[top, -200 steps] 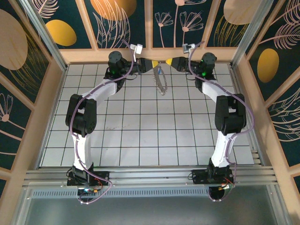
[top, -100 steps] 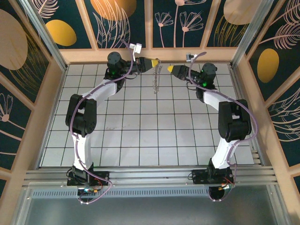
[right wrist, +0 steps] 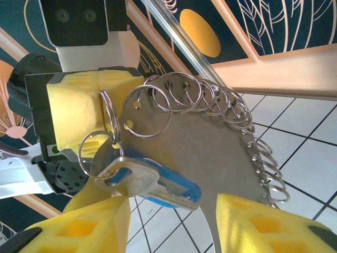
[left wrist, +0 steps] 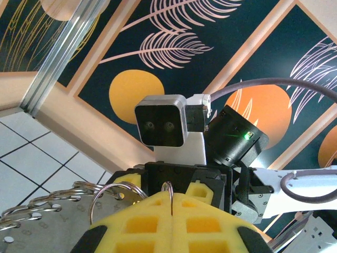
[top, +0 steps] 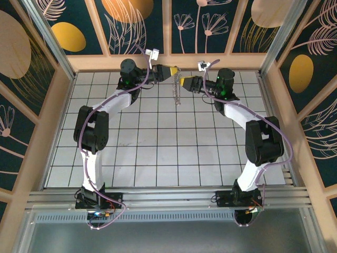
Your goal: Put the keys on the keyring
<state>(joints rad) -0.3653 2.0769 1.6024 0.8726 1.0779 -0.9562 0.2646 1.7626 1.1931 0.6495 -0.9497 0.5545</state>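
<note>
1. The tiled table point(top: 158, 153) carries both arms, which reach to its far edge and meet there. Their hands are raised and face each other.
2. The keyring point(top: 178, 90) hangs edge-on from the left hand point(top: 168, 70). In the right wrist view it is a flat metal disc fringed with many small split rings, and it dangles below and to the right of the left hand's yellow pads.
3. The left hand is pressed together and pinches one thin wire ring at the top of the keyring.
4. The right hand point(top: 185, 83) is just beside the keyring and is the nearer one to the key. Its fingers are spread and grip nothing.
5. The key point(right wrist: 158, 185), blue and silver, lies between those spread fingers. Its long axis runs crosswise from finger to finger, sloping down to the right.
6. A small split ring point(right wrist: 99, 153) appears to pass through the key's holed end, which is beside the left-hand finger in that view. The next move probably depends on closing across the key's flat sides.
</note>
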